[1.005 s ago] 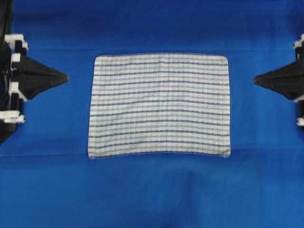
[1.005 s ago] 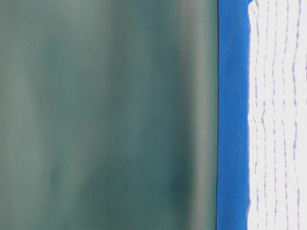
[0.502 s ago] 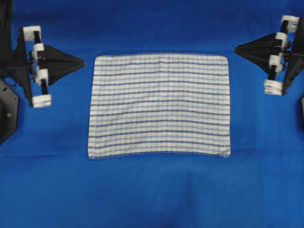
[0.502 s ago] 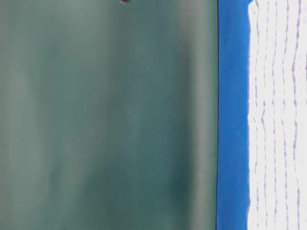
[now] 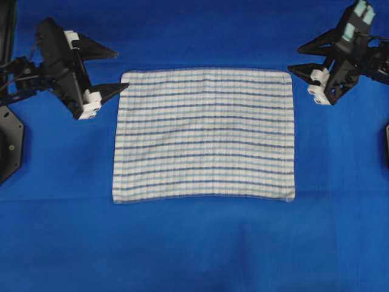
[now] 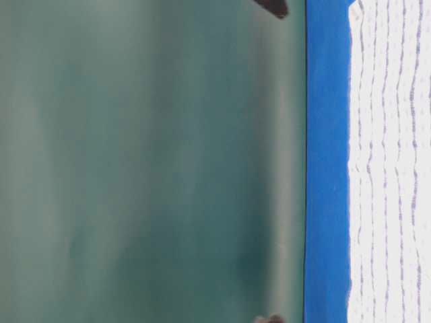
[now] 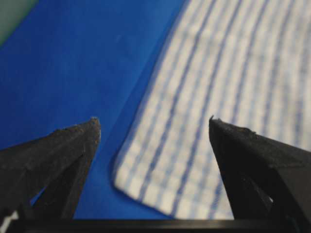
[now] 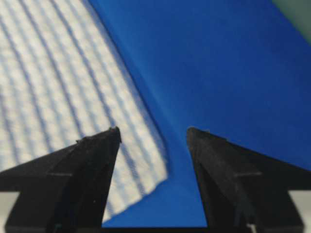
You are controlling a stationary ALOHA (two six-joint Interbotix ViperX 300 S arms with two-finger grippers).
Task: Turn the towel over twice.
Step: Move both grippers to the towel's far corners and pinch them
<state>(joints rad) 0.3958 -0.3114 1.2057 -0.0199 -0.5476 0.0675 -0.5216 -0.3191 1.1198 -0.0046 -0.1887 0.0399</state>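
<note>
The towel [image 5: 203,134], white with thin blue stripes, lies flat and spread out on the blue cloth [image 5: 194,243]. My left gripper [image 5: 121,70] is open at the towel's far left corner, with one fingertip at the corner's edge. In the left wrist view this gripper [image 7: 154,121] straddles the corner of the towel [image 7: 165,165], with nothing held. My right gripper [image 5: 293,59] is open just off the far right corner. In the right wrist view its jaws [image 8: 153,130] frame that corner of the towel [image 8: 58,87] and touch nothing. The table-level view has the towel [image 6: 390,168] lying flat.
The plain blue cloth [image 6: 326,168] covers the whole table around the towel. A dull green backdrop [image 6: 148,161] stands behind the table's edge. Dark arm parts [image 5: 9,140] sit at the left border of the overhead view.
Both grippers have gone from shut to open. They have swung in from the sides of the table towards the towel's two far corners. The towel has not moved.
</note>
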